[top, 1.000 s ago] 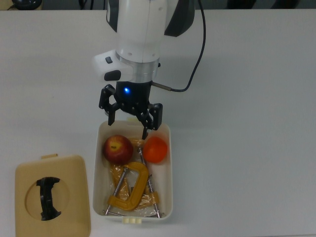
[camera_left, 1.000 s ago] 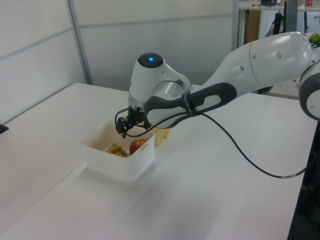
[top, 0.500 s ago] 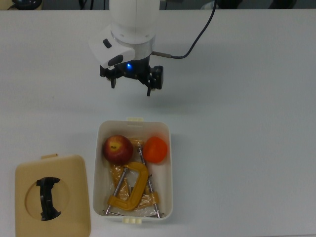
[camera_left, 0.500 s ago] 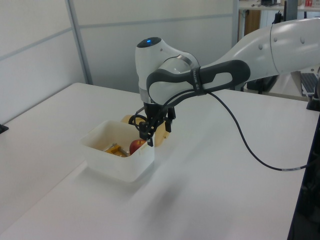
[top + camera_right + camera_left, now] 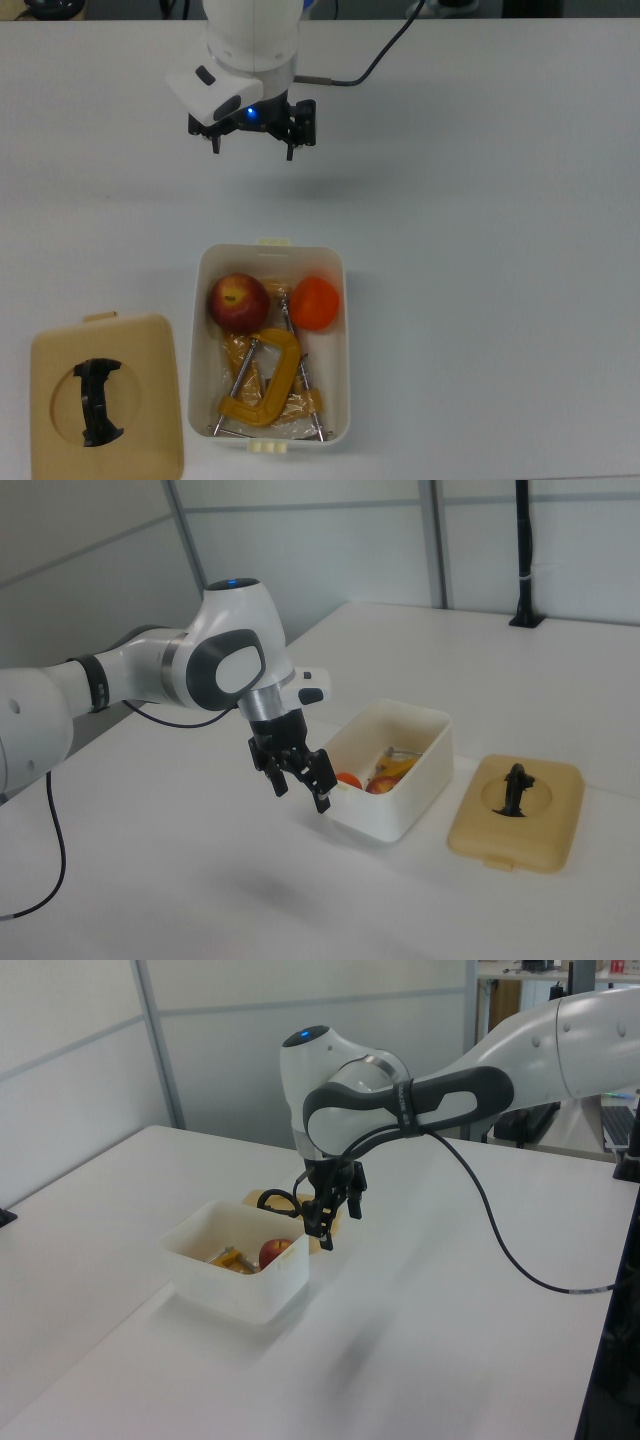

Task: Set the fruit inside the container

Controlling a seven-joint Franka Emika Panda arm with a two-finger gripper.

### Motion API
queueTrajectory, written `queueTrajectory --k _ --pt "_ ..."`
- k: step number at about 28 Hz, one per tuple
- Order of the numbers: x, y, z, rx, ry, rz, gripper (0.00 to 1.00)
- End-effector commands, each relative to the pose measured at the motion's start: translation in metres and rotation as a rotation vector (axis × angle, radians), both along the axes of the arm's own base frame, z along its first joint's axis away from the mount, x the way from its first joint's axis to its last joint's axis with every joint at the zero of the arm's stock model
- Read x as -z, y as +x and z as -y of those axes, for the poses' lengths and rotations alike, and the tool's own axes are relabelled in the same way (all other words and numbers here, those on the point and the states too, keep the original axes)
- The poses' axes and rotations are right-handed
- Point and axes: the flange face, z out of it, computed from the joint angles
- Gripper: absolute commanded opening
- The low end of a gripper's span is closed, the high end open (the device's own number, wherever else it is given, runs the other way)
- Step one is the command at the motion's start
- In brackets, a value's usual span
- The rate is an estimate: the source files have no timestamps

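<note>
**Ana:** In the top view, where is the fruit?

**Ben:** Both are in the tub (image 5: 343,300), at its far end. The apple (image 5: 238,302) is on the top view's left and the orange (image 5: 314,303) on its right. A yellow clamp (image 5: 264,385) lies nearer. The lid (image 5: 150,350) sits on the table (image 5: 500,250) beside the tub.

**Ana:** And the claw?

**Ben:** The claw (image 5: 252,145) hangs well apart from the tub, wide open, holding nothing.

**Ana:** In the left view?

**Ben:** Only the apple and a bit of the clamp show inside the tub (image 5: 240,1285). The claw (image 5: 335,1222) hangs just past the tub's right corner.

**Ana:** In the right view?

**Ben:** The empty claw (image 5: 298,777) is on the tub's (image 5: 400,790) left.

**Ana:** How would the fruit feel?

**Ben:** I think round, firm, smooth, a bit heavy. It could roll, so pinch it across the middle.
</note>
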Motion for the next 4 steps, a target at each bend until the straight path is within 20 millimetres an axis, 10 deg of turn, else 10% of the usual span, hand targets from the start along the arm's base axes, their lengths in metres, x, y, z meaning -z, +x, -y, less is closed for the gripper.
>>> queueTrajectory --k 1,4 --pt "-0.0083 -0.0142 0.0051 -0.023 0.028 -0.012 1.0" --pt "-0.0092 -0.0136 0.0097 -0.016 0.028 -0.008 1.0"
